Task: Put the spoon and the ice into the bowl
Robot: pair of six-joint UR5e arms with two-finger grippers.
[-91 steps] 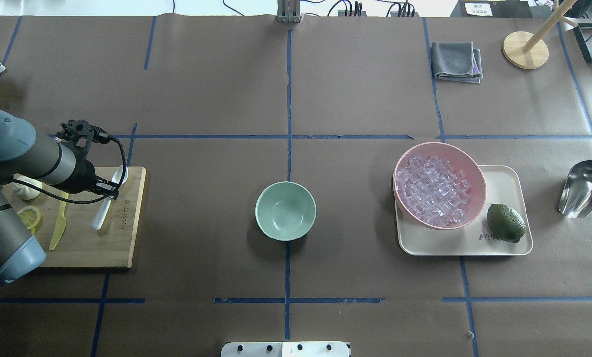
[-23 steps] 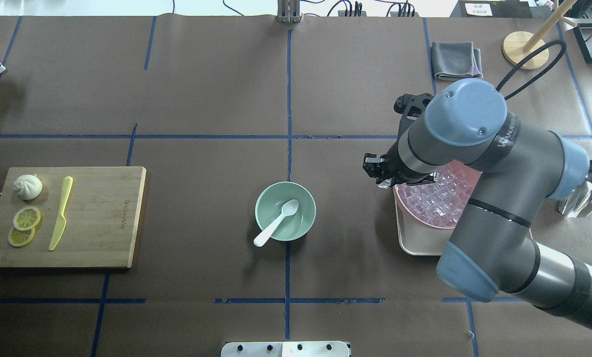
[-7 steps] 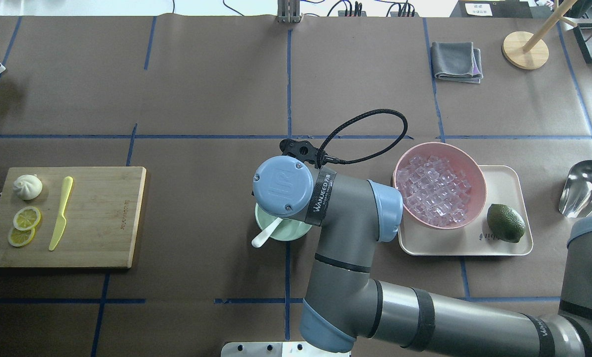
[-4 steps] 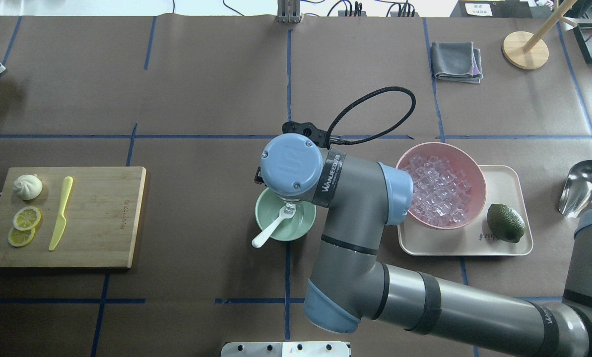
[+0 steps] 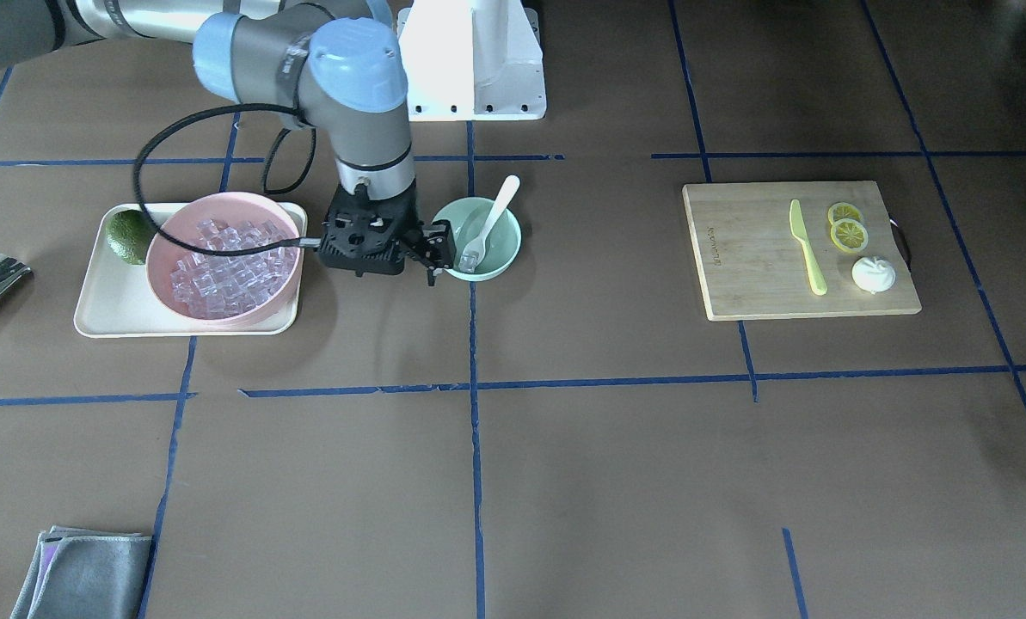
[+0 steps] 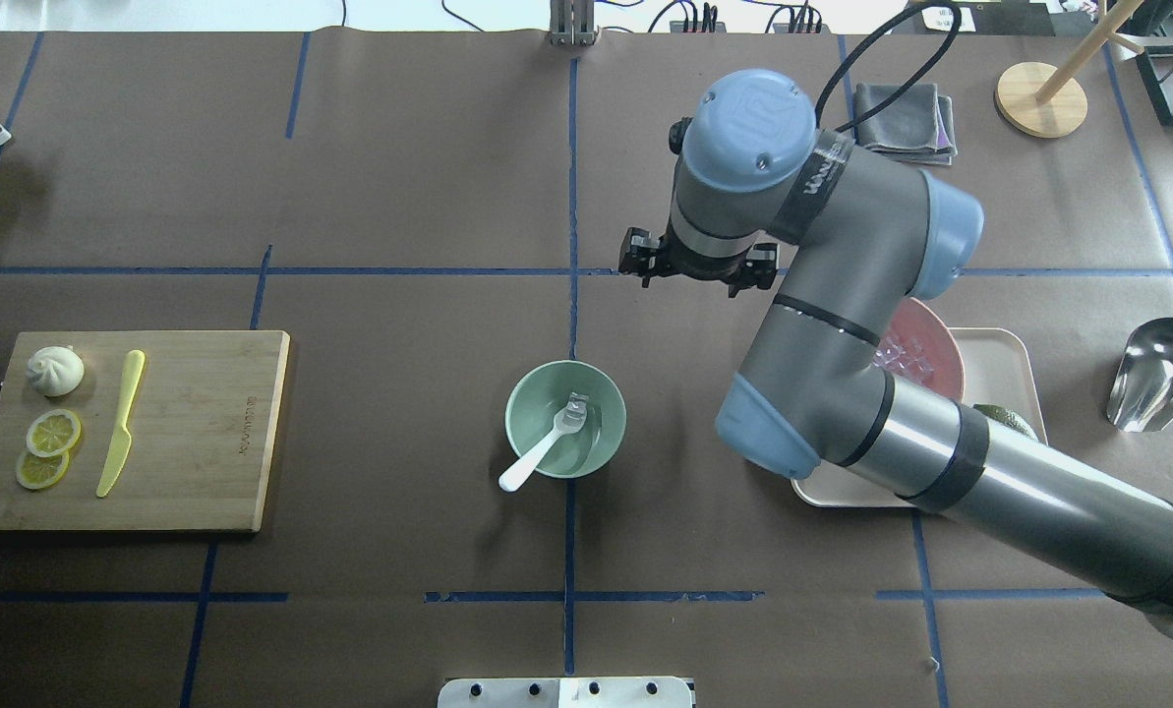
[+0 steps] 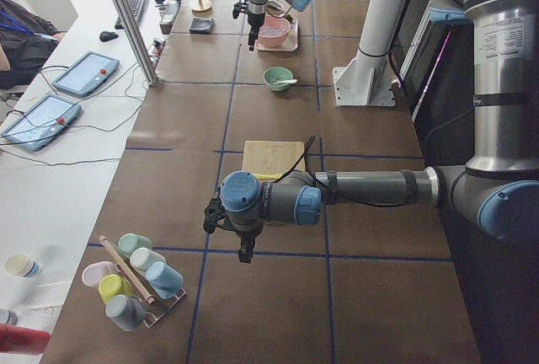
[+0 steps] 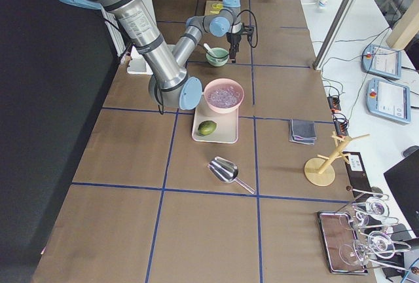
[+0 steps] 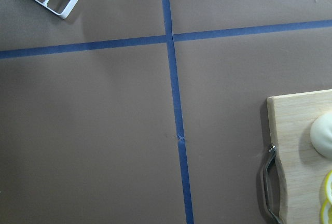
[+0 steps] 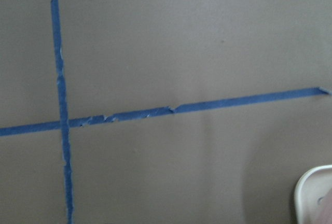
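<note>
The mint-green bowl (image 6: pixel 513 423) stands at the table's middle and also shows in the front view (image 5: pixel 511 249). The white spoon (image 6: pixel 545 447) leans in it, handle over the near rim. One clear ice cube (image 6: pixel 576 403) lies on the spoon's scoop. Many more ice cubes (image 5: pixel 224 262) fill the pink bowl. My right gripper (image 5: pixel 433 256) is open and empty, raised beside the green bowl; in the overhead view the bowl is in plain sight. My left gripper (image 7: pixel 244 250) shows only in the left side view, far from the bowl; it is open and empty.
A wooden cutting board (image 6: pixel 203 433) at the left holds a yellow-green knife (image 6: pixel 122 418), lemon slices and a bun. A cream tray (image 5: pixel 100 305) carries the pink bowl and an avocado (image 5: pixel 125 236). A metal scoop (image 6: pixel 1161 374) lies at the right edge.
My right arm has lifted off the green bowl and swung back and right. An ice cube now lies on the spoon in the bowl. Earlier the spoon went from board to bowl.
</note>
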